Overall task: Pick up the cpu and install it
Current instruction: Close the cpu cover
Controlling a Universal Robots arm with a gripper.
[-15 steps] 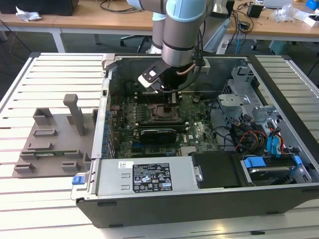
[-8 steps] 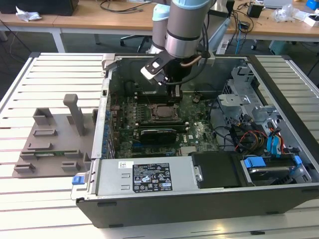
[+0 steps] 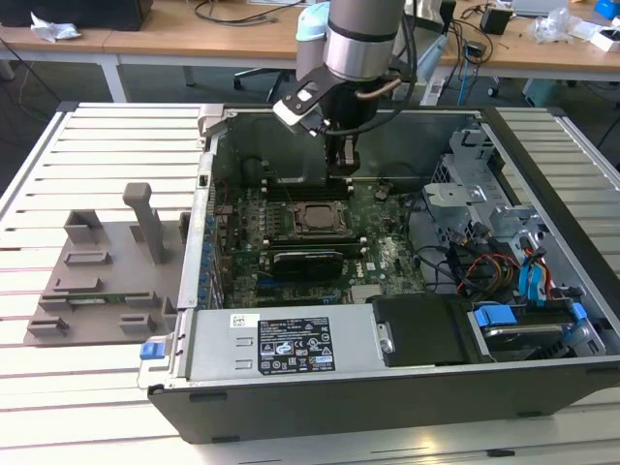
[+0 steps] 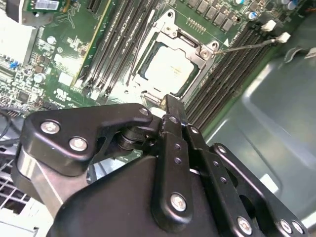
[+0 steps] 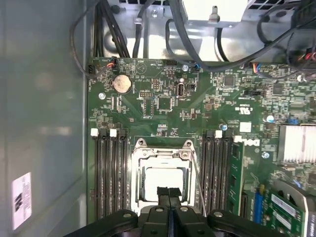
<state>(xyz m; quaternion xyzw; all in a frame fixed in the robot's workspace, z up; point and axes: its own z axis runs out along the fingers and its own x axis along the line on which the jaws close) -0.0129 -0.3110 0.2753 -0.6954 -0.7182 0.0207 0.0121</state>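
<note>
The open computer case [image 3: 387,399] lies on the slatted worktop [image 3: 97,145]. Inside it, the cpu [image 3: 316,219] sits flat in its socket frame [image 5: 163,147], with memory slots [image 5: 111,173] crowding both sides. Just beyond, the pincer [image 3: 341,167] hangs clenched and empty above the board, with the case's far wall close behind it.

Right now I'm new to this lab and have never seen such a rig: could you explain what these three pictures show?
A robot arm reaches into an open computer case lying on a slatted table. The exterior view looks on from outside; both wrist views come from cameras riding on the arm, looking down at the green motherboard. The black gripper hangs with fingers shut, holding nothing, close above the cpu, the silver square lying in its socket. A grey fixture sits beside the case.
</note>
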